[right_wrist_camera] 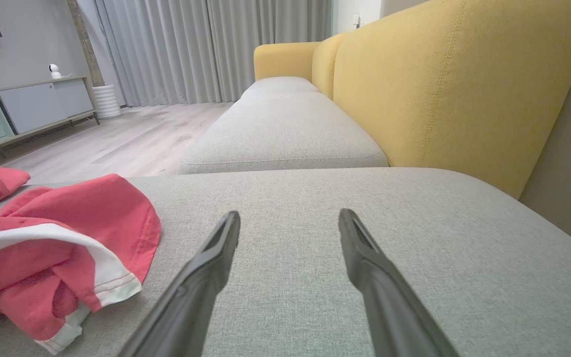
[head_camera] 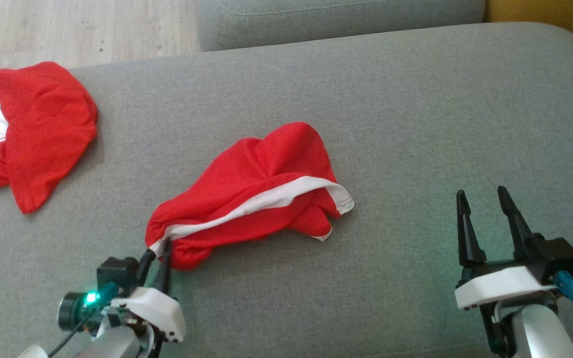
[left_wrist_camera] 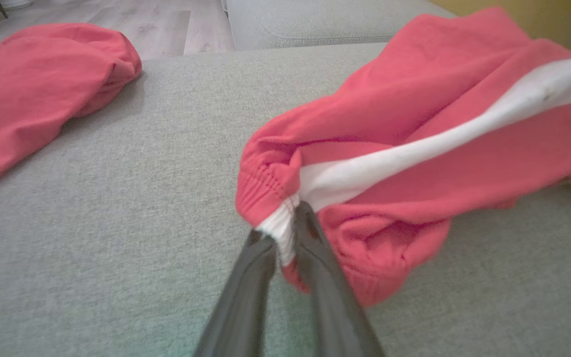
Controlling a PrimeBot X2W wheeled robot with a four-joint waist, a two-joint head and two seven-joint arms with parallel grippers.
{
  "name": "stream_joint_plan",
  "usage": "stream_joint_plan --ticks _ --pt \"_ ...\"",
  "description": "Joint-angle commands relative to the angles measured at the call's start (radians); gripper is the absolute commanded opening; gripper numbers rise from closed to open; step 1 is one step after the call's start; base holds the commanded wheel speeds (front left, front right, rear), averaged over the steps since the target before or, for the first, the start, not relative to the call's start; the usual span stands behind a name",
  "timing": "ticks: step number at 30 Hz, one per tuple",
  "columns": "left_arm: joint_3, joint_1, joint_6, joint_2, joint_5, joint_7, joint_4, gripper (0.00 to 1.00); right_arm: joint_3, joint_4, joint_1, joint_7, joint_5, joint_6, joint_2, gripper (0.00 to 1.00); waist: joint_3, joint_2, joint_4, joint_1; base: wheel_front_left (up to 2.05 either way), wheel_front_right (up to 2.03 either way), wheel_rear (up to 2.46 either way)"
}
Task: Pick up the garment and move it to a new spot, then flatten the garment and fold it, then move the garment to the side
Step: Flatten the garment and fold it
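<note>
1. Grey sofa cushion [head_camera: 416, 99] serves as the work surface. The red garment [head_camera: 246, 174] lies crumpled at its centre, with the white stripe [head_camera: 271, 198] uppermost.
2. At the garment's 7 o'clock, the left gripper [head_camera: 158, 247] has its fingers nipped on the waistband end. The right gripper [head_camera: 481, 193] waits at 4 o'clock, spread wide and touching nothing.
3. Flattening looks like the step in hand. Bring the right gripper to the loose hem corner [head_camera: 343, 201] at 3 o'clock and pinch only one layer. Then draw both ends apart, low over the cushion.
4. Steer clear of the second red garment [head_camera: 43, 124] at 10 o'clock.
</note>
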Motion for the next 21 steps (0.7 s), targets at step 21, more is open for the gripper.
stream_joint_plan --ticks 21 --pt "0.286 0.163 0.012 -0.090 0.112 -0.031 -0.225 1.00 -0.028 -0.039 0.038 -0.014 0.010 0.008 -0.006 1.00 -0.099 -0.0001 0.117 0.0000 0.00 0.00 0.00"
